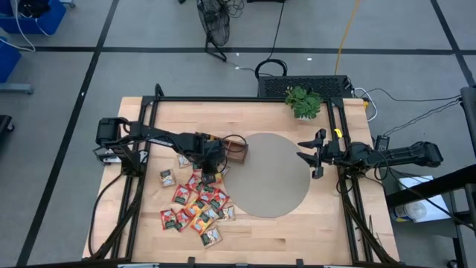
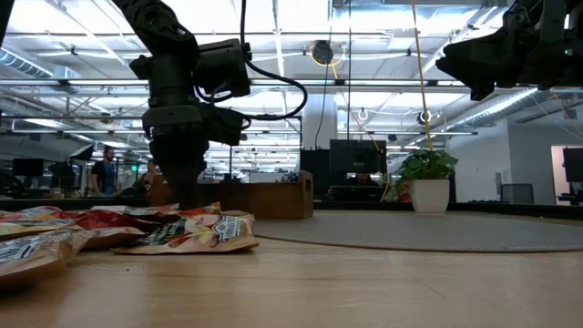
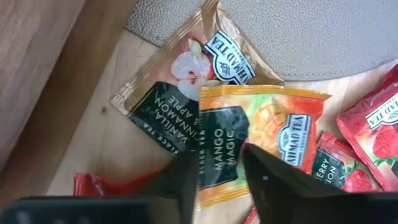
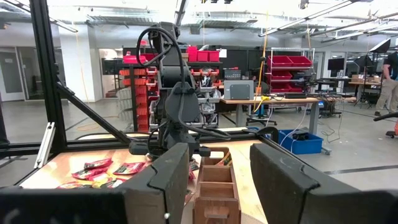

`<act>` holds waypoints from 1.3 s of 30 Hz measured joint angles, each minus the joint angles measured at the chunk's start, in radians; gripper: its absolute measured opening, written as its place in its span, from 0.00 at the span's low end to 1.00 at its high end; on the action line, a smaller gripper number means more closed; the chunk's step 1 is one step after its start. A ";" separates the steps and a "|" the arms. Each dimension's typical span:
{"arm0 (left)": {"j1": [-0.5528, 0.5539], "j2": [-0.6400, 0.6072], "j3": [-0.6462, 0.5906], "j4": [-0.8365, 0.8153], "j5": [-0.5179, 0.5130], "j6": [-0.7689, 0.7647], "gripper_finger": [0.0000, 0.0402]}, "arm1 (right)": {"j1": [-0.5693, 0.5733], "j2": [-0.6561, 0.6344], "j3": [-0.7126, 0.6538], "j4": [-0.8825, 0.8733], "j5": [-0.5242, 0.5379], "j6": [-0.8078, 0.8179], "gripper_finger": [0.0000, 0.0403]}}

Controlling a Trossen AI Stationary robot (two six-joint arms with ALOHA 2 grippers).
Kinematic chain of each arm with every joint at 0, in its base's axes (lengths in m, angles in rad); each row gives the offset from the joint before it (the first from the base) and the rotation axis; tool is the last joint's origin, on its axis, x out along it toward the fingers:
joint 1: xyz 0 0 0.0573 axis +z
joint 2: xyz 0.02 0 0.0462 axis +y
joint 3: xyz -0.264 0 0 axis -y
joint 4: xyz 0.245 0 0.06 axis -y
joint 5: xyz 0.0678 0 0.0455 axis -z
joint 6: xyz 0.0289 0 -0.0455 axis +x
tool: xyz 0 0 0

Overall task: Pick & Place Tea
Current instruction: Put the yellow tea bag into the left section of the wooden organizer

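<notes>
Left tool (image 3: pixel 217 177) half-closed astride orange mango sachet (image 3: pixel 261 134).

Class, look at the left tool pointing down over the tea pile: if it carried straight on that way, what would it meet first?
Most likely the orange Mango Magic sachet: the left tool straddles its lower edge, fingers open around it. Whether it already touches is unclear.

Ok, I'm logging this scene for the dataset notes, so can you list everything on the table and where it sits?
tea sachets: roughly twenty, mostly red, some orange and white, scattered at the table's front left
wooden tray: one, brown, beside the mat's left edge
round mat: one, grey, table centre
potted plant: one, green, back edge of table
table: one, light wood
left gripper: fingers astride an orange mango sachet, down over the pile
right gripper: open, raised at the mat's right edge
</notes>
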 joint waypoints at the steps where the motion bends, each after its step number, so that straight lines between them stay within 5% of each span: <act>1: 0.000 0.000 0.000 0.000 0.000 0.007 0.23 | 0.000 0.000 0.000 0.000 0.000 0.000 0.39; 6: 0.009 0.000 0.000 0.000 0.002 0.023 0.03 | 0.000 0.000 0.000 0.000 0.000 0.000 0.39; 17: 0.016 -0.001 0.003 -0.003 0.055 -0.014 0.02 | 0.000 0.000 0.000 0.000 0.000 0.000 0.39; 24: -0.016 -0.002 0.023 -0.006 0.060 -0.205 0.16 | 0.000 0.000 0.000 0.000 0.000 0.000 0.39; 32: -0.191 -0.003 0.084 -0.010 0.024 -0.289 0.44 | 0.000 0.000 0.000 0.000 0.000 0.000 0.39; 39: -0.320 -0.003 0.159 -0.051 -0.312 -0.332 0.49 | 0.000 0.000 0.000 0.000 0.000 0.000 0.39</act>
